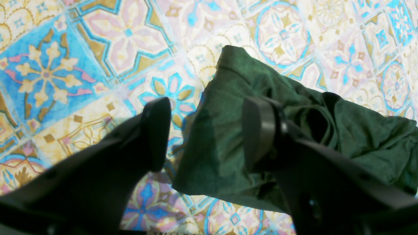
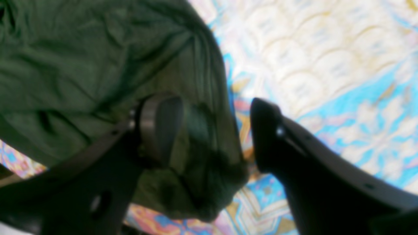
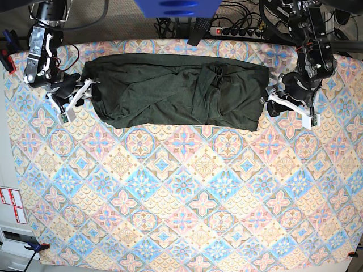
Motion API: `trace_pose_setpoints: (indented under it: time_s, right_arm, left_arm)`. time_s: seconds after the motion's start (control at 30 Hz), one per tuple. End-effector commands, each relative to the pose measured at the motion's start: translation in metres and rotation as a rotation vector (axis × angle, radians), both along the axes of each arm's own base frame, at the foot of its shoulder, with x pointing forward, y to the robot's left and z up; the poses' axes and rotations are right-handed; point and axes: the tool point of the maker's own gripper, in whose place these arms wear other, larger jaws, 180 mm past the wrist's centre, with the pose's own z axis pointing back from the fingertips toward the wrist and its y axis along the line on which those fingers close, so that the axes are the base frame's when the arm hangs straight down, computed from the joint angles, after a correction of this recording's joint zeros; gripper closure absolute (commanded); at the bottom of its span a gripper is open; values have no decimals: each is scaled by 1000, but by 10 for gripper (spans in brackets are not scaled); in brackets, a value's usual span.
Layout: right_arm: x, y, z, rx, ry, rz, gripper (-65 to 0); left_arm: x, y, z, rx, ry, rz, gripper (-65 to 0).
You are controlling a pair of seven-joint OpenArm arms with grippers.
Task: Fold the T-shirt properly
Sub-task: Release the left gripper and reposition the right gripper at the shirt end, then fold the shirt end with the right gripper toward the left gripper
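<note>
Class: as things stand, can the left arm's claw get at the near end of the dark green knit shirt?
Probably yes: the left claw is open, and the shirt's edge lies below its jaws.

You will find nothing readable here. The two white stickers with red marks (image 3: 11, 205), just off the patterned counter (image 3: 181, 192) at its left edge in the base view, are too small for you to make out any letters. The T-shirt (image 3: 176, 90) lying on that counter carries no print, and both wrist views show you no lettering either.
</note>
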Motion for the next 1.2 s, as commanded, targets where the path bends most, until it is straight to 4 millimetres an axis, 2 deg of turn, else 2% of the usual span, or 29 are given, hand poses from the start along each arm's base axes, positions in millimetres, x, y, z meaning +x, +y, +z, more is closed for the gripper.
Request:
trace_pose_setpoints:
  time_s: [0.0,0.07,0.13,0.2,0.57,0.7,0.8,1.17]
  right_arm:
    - [1,-5,2,0,-9,19,-400]
    - [-1,-3,-4,18,7,40,-415]
    - [9,-2,-4,33,-8,51,-417]
    - [11,-3,-6,45,-3,55,-417]
    - [0,6,-15,75,38,74,-416]
    - [3,38,-10,204,22,74,-416]
    - [3,54,-9,248,20,98,-416]
    - [-2,90,-13,307,35,138,-400]
  left_arm:
    - [7,-2,8,6,-36,-18,-351]
    - [7,-3,8,5,-36,-21,-351]
    - [7,-3,8,5,-36,-21,-351]
    - [6,-3,7,5,-32,-21,-351]
    - [8,-3,9,5,-37,-21,-351]
    - [8,-3,9,7,-37,-21,-351]
    - [8,-3,9,7,-37,-21,-351]
    - [8,-3,9,7,-37,-21,-351]
